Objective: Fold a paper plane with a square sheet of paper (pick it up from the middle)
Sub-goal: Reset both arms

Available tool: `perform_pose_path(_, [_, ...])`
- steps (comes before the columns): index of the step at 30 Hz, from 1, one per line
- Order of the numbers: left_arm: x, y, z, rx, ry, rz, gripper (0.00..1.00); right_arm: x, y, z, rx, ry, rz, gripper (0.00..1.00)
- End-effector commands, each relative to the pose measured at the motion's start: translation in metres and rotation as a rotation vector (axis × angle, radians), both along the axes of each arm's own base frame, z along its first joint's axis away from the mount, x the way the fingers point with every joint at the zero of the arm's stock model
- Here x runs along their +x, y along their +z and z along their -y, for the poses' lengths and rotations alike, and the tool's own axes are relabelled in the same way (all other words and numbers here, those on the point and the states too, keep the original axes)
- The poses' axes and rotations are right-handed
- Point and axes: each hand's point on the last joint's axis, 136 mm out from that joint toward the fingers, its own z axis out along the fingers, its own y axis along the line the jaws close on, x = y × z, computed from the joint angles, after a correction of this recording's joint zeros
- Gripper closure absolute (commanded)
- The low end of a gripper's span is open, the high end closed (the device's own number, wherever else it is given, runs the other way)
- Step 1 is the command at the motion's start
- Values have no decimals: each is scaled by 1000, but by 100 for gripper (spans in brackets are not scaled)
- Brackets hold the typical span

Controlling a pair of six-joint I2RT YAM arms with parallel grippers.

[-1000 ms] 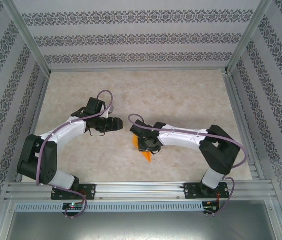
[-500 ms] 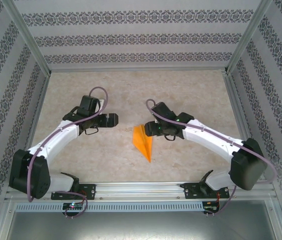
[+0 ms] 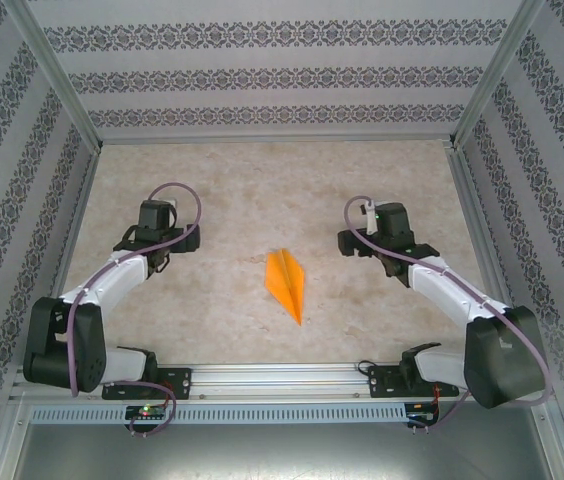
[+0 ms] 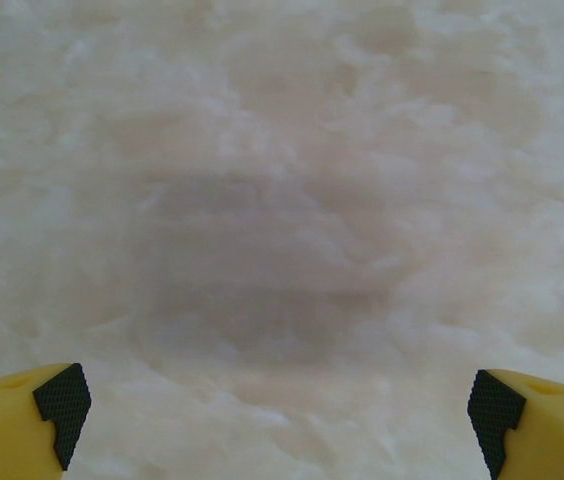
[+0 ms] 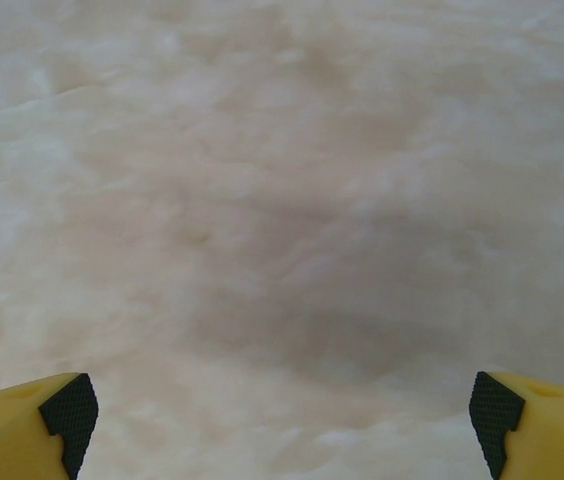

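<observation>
Left tool (image 4: pixel 276 405) hangs over the bare marbled table (image 3: pixel 262 180) on the left side, jaws spread wide and gripping nothing, its yellow fingers (image 4: pixel 22 425) with black pads sitting at the lower corners of the wrist view. The orange paper plane (image 3: pixel 287 283) lies flat mid-table between the two arms, well apart from both, sharp tip toward the near edge, with a crease running along its length. Right tool (image 5: pixel 282 405) is much the same on the right side: over bare table, jaws wide open, empty.
</observation>
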Motion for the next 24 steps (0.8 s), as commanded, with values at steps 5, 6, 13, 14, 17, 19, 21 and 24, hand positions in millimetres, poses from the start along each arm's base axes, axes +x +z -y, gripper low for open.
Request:
perform_pose_path(5, [36,-8,-17,79,-23,147,0,28,35,55,-67,-123,311,2])
perform_pose_path(6, [37,-12,-19,86,-17,148,0,29,33,61,-71,-138,331,2])
perform_pose_path(13, [54,-13,-16,64,-40,197,0,41,18,101,-23,-297,405,2])
perform_pose_path(14, [57,-14,-15,61,-45,199,0,44,16,104,-13,-313,416,2])
perform_pose_path(17, [61,-19,-14,53,-55,187,0,53,9,100,6,-288,375,2])
perform_pose_path(19, [61,-19,-14,53,-55,190,0,57,3,92,11,-236,376,2])
perform_pose_path(21, [59,-16,-14,54,-53,213,0,56,1,90,8,-235,410,2])
perform_pose_path(24, [53,-12,-14,54,-56,266,0,53,-3,87,7,-215,433,2])
